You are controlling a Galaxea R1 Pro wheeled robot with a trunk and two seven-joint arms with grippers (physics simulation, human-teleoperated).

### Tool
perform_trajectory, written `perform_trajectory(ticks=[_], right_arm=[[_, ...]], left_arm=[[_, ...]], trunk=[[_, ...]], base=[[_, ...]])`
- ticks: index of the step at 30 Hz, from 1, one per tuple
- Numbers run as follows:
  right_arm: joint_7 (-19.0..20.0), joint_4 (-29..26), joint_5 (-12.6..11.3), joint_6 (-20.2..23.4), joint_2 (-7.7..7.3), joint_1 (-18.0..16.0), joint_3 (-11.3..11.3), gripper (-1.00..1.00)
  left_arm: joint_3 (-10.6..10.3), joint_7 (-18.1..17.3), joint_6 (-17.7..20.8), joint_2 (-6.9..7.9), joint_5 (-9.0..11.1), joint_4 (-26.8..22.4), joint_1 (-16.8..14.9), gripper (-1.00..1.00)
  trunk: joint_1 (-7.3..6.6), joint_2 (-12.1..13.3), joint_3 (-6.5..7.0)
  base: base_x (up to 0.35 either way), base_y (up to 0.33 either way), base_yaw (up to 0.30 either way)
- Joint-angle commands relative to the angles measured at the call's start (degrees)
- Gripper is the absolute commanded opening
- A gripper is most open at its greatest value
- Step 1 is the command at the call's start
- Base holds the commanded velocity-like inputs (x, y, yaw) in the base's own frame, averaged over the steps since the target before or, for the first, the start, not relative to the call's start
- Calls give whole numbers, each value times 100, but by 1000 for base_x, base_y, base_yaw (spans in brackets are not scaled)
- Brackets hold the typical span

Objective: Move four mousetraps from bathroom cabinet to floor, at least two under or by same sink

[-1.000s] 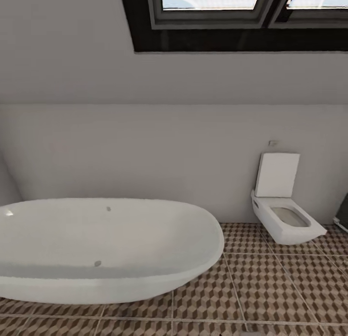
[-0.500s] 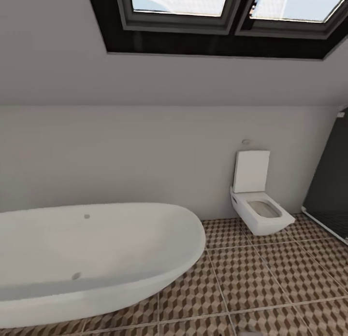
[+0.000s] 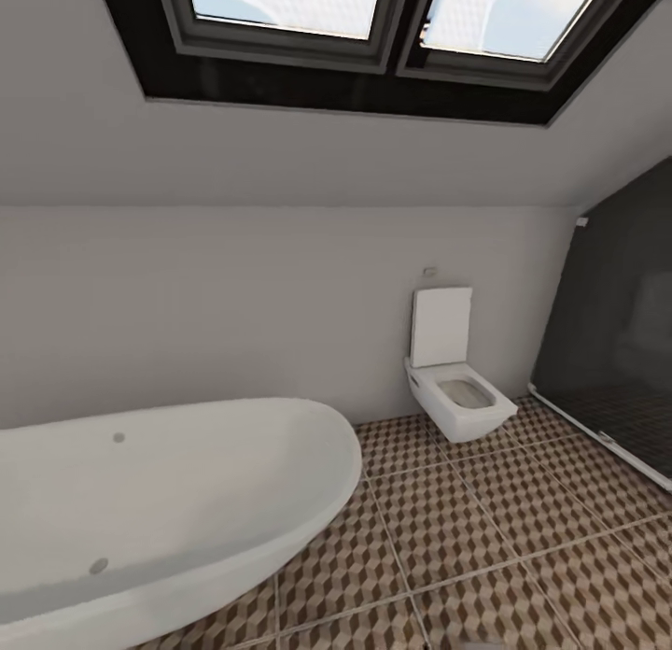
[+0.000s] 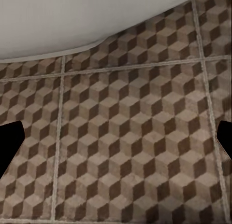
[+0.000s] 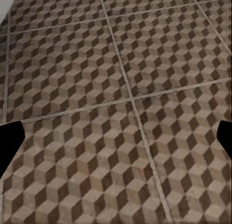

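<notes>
No mousetraps or cabinet ahead of me, just cube-patterned brown-and-beige tiled bathroom floor, oval white bathtub, white wall-hung toilet. I expect light, stiff traps; grip by the wooden edges. Both end effectors spread, empty.

The square floor tiles printed with brown, beige and white cubes look matt and faintly grainy, with pale, slightly rough grout lines running beneath the black fingertips of the left pincer. The oval white bathtub and the white wall-hung toilet look like smooth ceramic with a soft sheen. The dark grey panel beside the toilet is glossy like glass, and the pale wall is flat and matt.
</notes>
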Motion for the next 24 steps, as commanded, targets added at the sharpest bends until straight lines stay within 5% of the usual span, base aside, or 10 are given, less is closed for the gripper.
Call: perform_trajectory(ticks=[1, 24], right_arm=[[-6, 6, 3, -19, 1, -5, 4, 100], [-2, 6, 3, -19, 1, -4, 6, 100]], left_arm=[[5, 4, -20, -1, 11, 0, -2, 100], [5, 4, -20, -1, 11, 3, -2, 100]], trunk=[[0, -3, -6], [0, -3, -5]], base=[[0, 0, -290], [0, 0, -292]])
